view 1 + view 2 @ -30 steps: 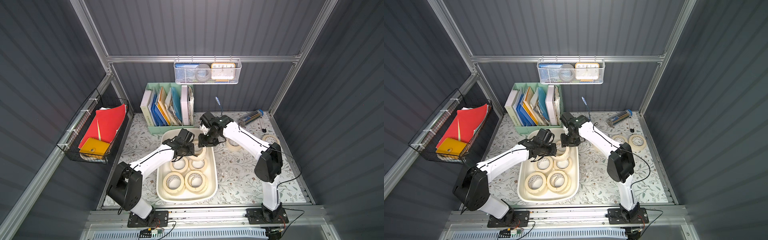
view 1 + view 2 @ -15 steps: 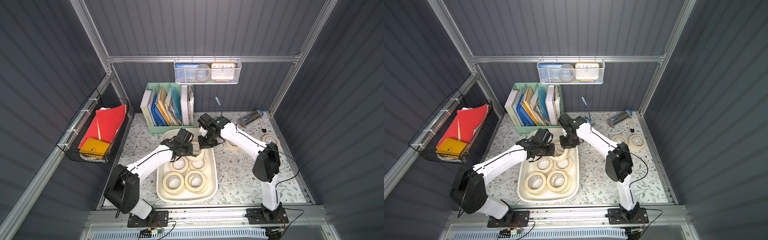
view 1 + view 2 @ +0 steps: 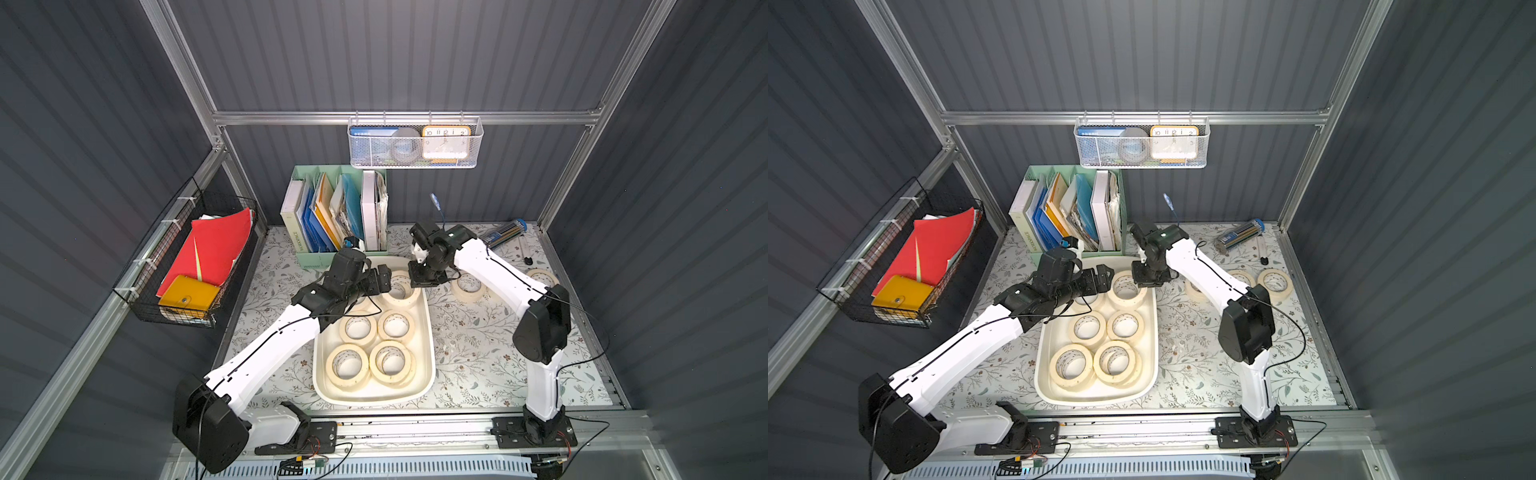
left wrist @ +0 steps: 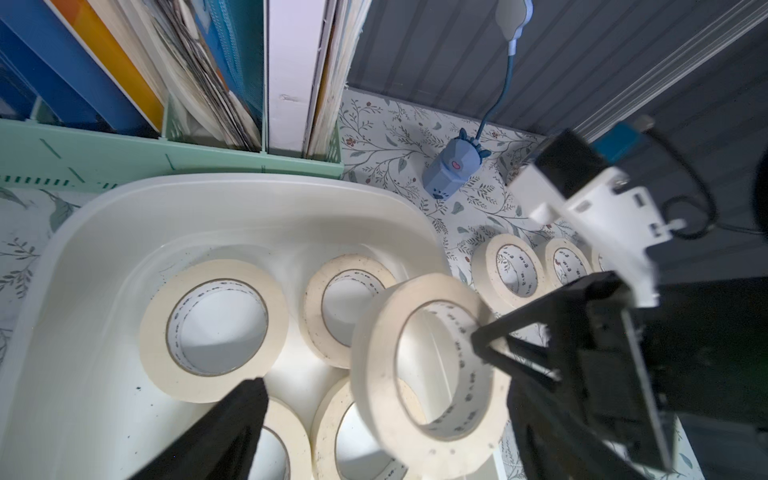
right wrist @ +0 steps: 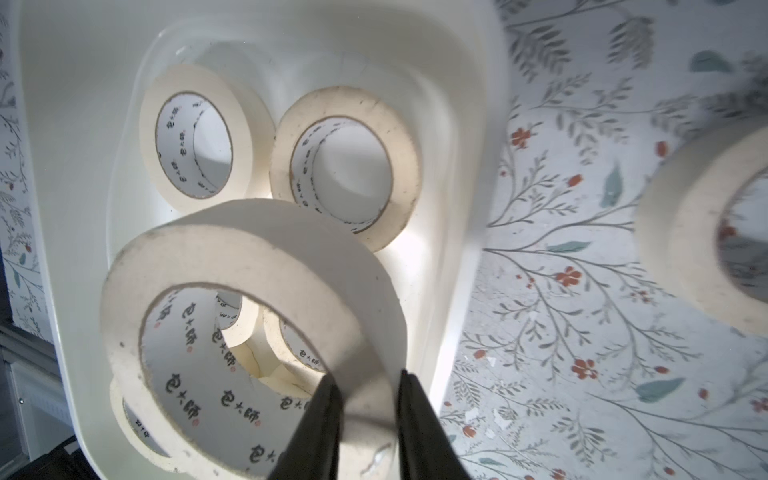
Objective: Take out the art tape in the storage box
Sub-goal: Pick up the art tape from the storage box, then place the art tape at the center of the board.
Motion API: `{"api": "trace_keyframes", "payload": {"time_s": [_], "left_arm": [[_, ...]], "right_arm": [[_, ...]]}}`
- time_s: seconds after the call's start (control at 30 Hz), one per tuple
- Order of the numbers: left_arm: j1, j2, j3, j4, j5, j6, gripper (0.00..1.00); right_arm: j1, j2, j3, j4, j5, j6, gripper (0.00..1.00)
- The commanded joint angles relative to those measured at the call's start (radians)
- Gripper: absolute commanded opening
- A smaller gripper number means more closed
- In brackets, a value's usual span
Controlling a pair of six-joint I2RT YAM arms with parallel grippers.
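The white storage box [image 3: 429,332] [image 3: 1153,332] lies mid-table with several cream art tape rolls [image 3: 357,328] [image 3: 1088,328] flat inside. One art tape roll [image 3: 399,289] [image 4: 374,353] [image 5: 249,257] is tilted up over the box's far end. My right gripper [image 3: 422,276] [image 5: 368,376] is shut on that roll's wall, one finger inside the core and one outside. My left gripper [image 3: 380,282] [image 4: 382,386] stands open on either side of the same roll, its fingers [image 4: 249,415] apart from it. More rolls [image 3: 467,286] [image 3: 1275,282] lie on the table right of the box.
A mint-green file organiser [image 3: 320,253] stands just behind the box. A white mesh basket [image 3: 411,145] hangs on the back rail, and a black wire basket [image 3: 195,266] on the left wall. A small blue lamp [image 4: 453,170] and a tube of pencils [image 3: 503,232] sit at the back right.
My right gripper has closed on the raised roll's wall. My left gripper, shut a moment ago, has opened wide and let go of that roll.
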State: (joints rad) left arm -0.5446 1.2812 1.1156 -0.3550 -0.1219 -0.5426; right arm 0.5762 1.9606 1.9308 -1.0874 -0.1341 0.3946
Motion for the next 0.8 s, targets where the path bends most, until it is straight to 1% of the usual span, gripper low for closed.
{"api": "trace_keyframes", "payload": {"time_s": [0.0, 0.17, 0.27, 0.37, 0.5, 0.67, 0.77], "left_arm": [[-0.003, -0.014, -0.030, -0.014, -0.061, -0.015, 0.97], [-0.003, 0.007, -0.041, -0.003, -0.059, -0.024, 0.97], [-0.003, 0.031, -0.043, 0.012, -0.048, -0.024, 0.97], [-0.003, 0.061, -0.039, 0.023, -0.030, -0.024, 0.97], [-0.003, 0.081, -0.043, 0.027, -0.019, -0.031, 0.97], [-0.003, 0.077, -0.060, 0.027, -0.027, -0.037, 0.97], [-0.003, 0.072, -0.069, 0.031, -0.029, -0.039, 0.96]], "right_arm": [[-0.090, -0.130, -0.048, -0.023, 0.037, -0.011, 0.00], [-0.223, -0.241, -0.185, 0.002, 0.106, -0.046, 0.00], [-0.287, -0.259, -0.258, 0.055, 0.111, -0.073, 0.00], [-0.313, -0.209, -0.253, 0.071, 0.133, -0.106, 0.00], [-0.317, -0.094, -0.180, 0.070, 0.114, -0.135, 0.00], [-0.306, 0.033, -0.107, 0.075, 0.122, -0.161, 0.00], [-0.277, 0.067, -0.098, 0.094, 0.123, -0.166, 0.00]]}}
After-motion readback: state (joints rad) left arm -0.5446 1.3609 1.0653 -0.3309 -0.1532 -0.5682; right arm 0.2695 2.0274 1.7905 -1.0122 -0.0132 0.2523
